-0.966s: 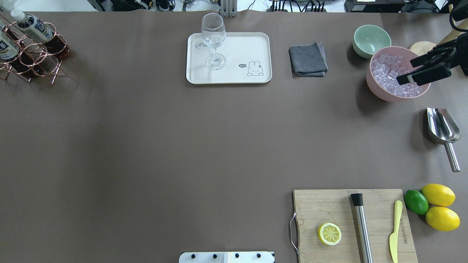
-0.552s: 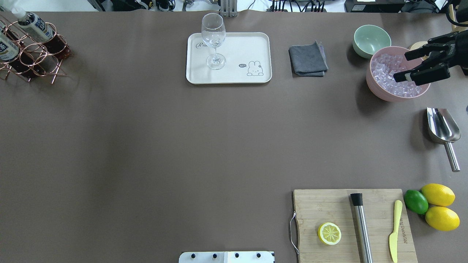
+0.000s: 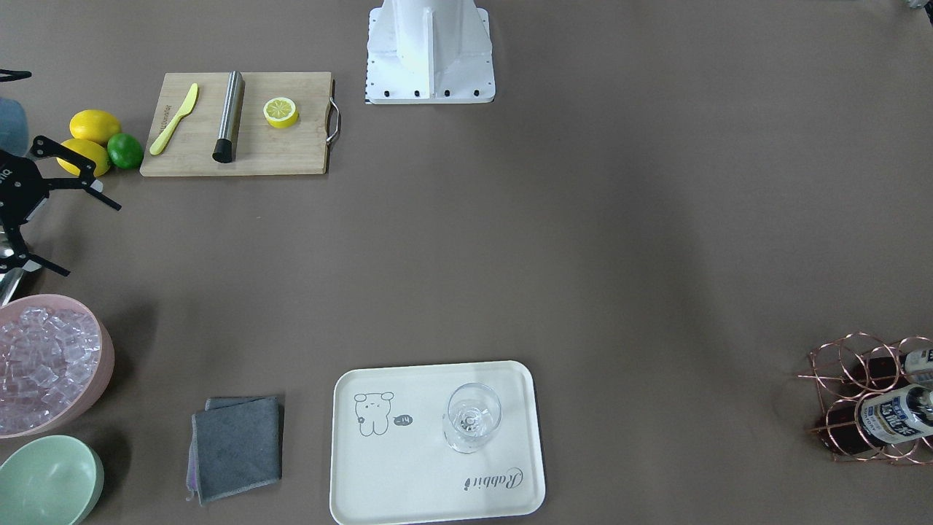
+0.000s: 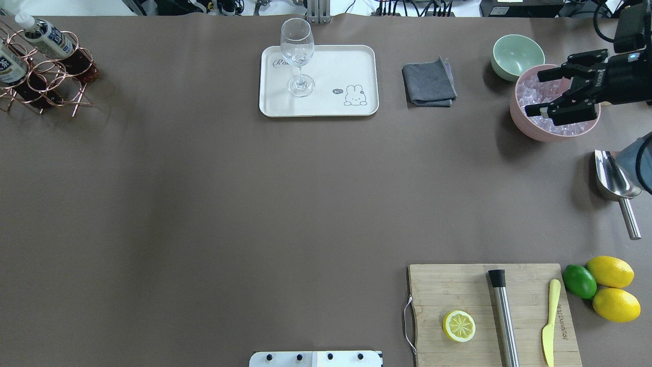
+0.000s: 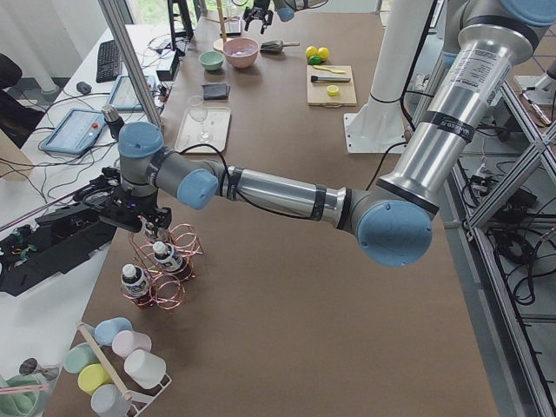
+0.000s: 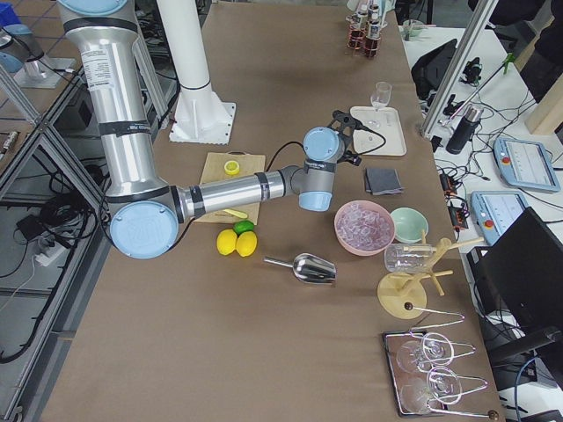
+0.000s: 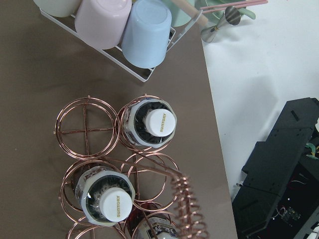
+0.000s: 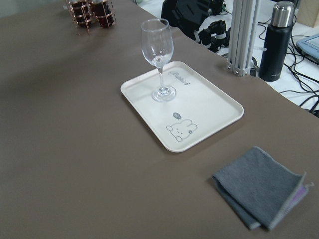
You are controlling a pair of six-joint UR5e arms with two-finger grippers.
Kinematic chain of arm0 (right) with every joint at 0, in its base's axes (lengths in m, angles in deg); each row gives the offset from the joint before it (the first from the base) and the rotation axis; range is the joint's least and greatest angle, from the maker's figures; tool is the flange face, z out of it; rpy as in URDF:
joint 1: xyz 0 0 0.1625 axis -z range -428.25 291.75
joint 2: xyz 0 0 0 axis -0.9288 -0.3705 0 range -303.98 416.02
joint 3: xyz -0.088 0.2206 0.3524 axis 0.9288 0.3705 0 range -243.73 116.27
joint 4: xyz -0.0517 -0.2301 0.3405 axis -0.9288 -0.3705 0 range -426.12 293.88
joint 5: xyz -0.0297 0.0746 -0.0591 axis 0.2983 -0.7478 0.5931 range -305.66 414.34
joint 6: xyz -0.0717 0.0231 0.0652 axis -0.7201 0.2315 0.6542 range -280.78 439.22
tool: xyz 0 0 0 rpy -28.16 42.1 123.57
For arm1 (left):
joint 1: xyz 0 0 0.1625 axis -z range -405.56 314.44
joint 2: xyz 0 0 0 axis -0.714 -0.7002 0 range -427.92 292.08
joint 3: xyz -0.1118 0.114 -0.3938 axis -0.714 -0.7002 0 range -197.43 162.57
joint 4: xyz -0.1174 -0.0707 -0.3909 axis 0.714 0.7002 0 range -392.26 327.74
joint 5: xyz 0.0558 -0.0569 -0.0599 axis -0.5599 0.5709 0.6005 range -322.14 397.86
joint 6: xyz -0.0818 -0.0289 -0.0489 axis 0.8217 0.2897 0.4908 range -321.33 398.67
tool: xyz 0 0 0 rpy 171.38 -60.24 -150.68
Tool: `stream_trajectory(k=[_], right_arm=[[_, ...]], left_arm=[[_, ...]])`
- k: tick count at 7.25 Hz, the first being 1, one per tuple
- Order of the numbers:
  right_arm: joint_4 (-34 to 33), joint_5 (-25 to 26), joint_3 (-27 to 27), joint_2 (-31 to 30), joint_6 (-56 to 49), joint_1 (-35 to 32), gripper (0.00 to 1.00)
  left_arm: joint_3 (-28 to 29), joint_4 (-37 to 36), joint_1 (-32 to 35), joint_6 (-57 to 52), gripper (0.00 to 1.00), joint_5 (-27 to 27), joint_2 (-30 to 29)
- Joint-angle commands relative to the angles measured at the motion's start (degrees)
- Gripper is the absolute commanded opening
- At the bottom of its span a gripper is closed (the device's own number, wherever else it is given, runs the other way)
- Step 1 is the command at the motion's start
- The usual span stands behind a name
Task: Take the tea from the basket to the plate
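The basket stands at the table's far left corner and holds three tea bottles; two show in the overhead view. The left wrist view looks straight down on the white caps and the coil-wrapped handle. My left gripper hovers just above the basket; it is open. The plate lies at the far middle with a stemmed glass on it. My right gripper is open and empty above the table, between the pink bowl and the cutting board.
A pink bowl of ice, a green bowl, a grey cloth and a metal scoop are at the right. A cutting board holds a lemon half, muddler and knife. A rack of cups stands beside the basket.
My right gripper has moved left, still open. The basket and the plate stay where they were.
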Motion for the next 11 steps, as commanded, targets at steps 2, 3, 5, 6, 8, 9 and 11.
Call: stream_trajectory(k=[2, 3, 5, 6, 8, 9, 11], right_arm=[[25.53, 19.2, 6.42, 4.69, 20.15, 16.33, 1.0], [31.35, 23.35, 11.08, 8.29, 19.98, 20.3, 1.0], [35.37, 22.18, 12.71, 12.96, 7.7, 22.71, 1.0], [34.58, 22.25, 10.79, 12.9, 1.15, 22.54, 1.0], [33.26, 20.85, 10.51, 13.07, 1.87, 20.78, 1.0], [33.08, 18.23, 10.51, 13.07, 1.87, 20.78, 1.0], [33.34, 15.06, 9.37, 12.37, 3.01, 19.64, 0.99]], left_arm=[[0.51, 1.15, -1.29, 0.32, 0.16, -3.69, 0.23], [0.51, 1.06, -1.29, 0.41, 0.0, -3.6, 0.05], [-1.58, 0.37, -1.2, 0.5, 0.0, -3.25, -0.13], [-6.91, -2.16, -1.11, 5.2, 0.0, -3.34, 0.74], [-24.26, -16.61, -4.16, 10.51, 0.0, -3.86, 2.93], [-30.02, -21.13, -8.36, 13.74, 0.0, -5.26, 2.77], [-38.05, -26.93, -21.09, 24.19, 0.0, -11.21, -1.24]])
